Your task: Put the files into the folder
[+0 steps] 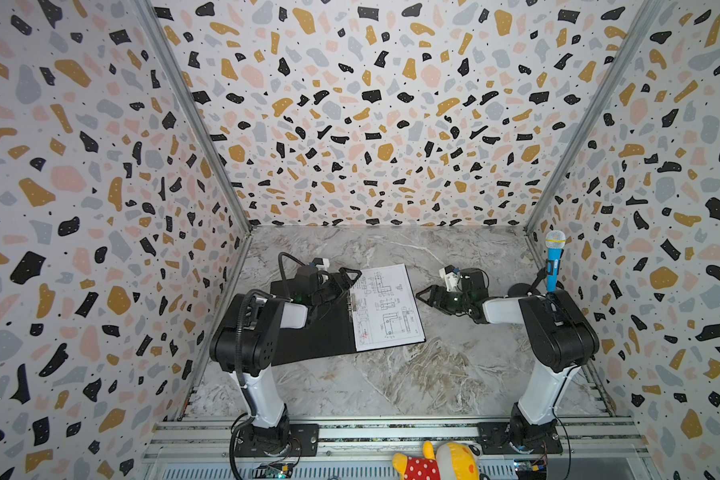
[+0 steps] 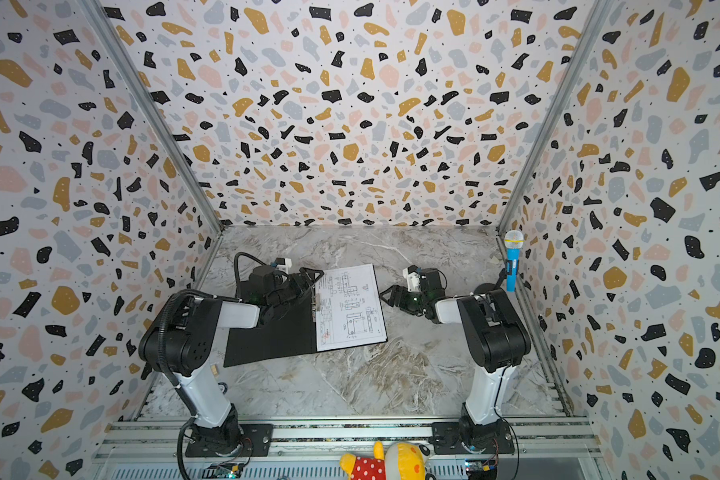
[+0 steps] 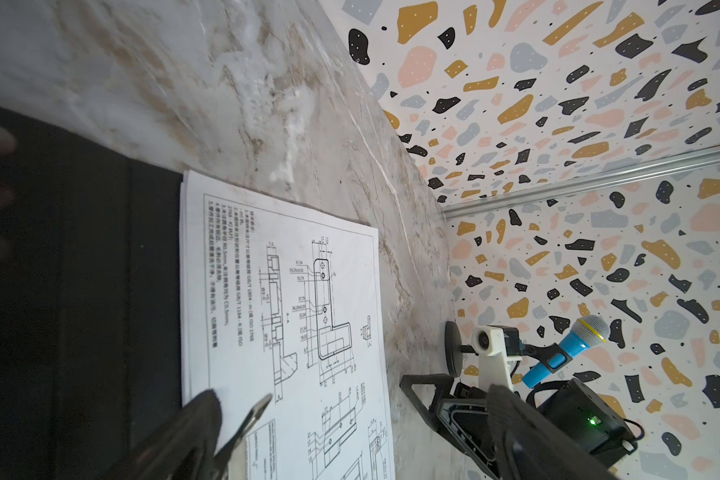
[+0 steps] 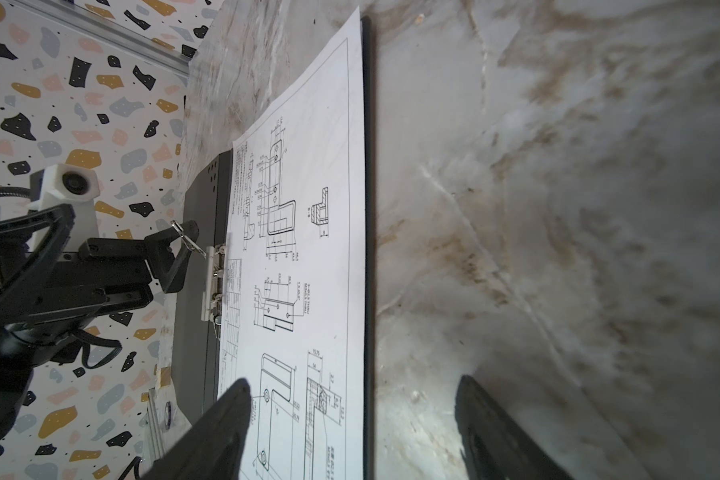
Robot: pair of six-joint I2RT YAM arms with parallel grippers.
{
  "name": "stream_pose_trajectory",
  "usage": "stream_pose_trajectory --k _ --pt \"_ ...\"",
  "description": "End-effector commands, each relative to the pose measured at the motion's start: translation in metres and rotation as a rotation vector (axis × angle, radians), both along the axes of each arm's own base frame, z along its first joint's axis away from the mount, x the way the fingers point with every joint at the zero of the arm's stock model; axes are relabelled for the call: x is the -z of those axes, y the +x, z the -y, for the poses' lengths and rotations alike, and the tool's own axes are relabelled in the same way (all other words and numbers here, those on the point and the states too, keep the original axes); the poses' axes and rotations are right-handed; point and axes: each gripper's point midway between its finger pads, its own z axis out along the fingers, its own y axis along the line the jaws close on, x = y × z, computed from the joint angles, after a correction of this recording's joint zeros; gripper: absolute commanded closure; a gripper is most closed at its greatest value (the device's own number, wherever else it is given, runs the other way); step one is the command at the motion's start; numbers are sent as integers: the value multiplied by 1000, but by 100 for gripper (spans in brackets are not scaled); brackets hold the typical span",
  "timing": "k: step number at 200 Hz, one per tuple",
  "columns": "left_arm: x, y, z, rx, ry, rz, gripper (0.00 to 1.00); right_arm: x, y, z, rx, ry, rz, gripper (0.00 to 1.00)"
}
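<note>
The folder (image 1: pixel 316 336) (image 2: pixel 275 340) lies open on the marble table, black inside up. The files (image 1: pixel 387 307) (image 2: pixel 350 307) are stacked on its right half, with a sheet of line drawings on top (image 3: pixel 292 291) (image 4: pixel 308 249). The metal spine clip (image 4: pixel 215 282) sits at the sheets' inner edge, its wire lever raised. My left gripper (image 1: pixel 344 280) (image 3: pixel 354 405) hangs open over the far end of the spine, one finger next to that lever. Also open, my right gripper (image 1: pixel 427 297) (image 4: pixel 354 395) is just right of the files, straddling the folder's outer edge and holding nothing.
A blue toy microphone (image 1: pixel 554 259) on a small stand rises by the right wall. A red and yellow plush toy (image 1: pixel 437 463) lies in front of the arm bases. Patterned walls close in the table on three sides.
</note>
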Motion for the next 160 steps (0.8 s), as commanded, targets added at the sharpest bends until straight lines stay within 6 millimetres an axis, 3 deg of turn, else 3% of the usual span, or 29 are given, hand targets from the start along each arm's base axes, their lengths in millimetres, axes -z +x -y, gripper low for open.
stream_pose_trajectory --k 1,31,70,99,123,160 --pt "-37 -3 2 18 -57 110 0 20 -9 1 1 -43 -68 22" --pt "-55 -14 4 32 -84 155 0 19 -7 -1 -2 -44 -63 22" --pt "-55 -24 3 47 -77 161 0 6 -1 0 18 -60 -44 23" --pt "-39 -14 -17 -21 -19 95 0 -17 3 -8 24 -67 -31 27" --pt "-13 -7 -35 -54 110 24 1 -32 -2 -31 1 -37 -42 31" --pt "15 0 -35 -23 178 -68 20 -48 -8 -68 -40 43 -63 33"
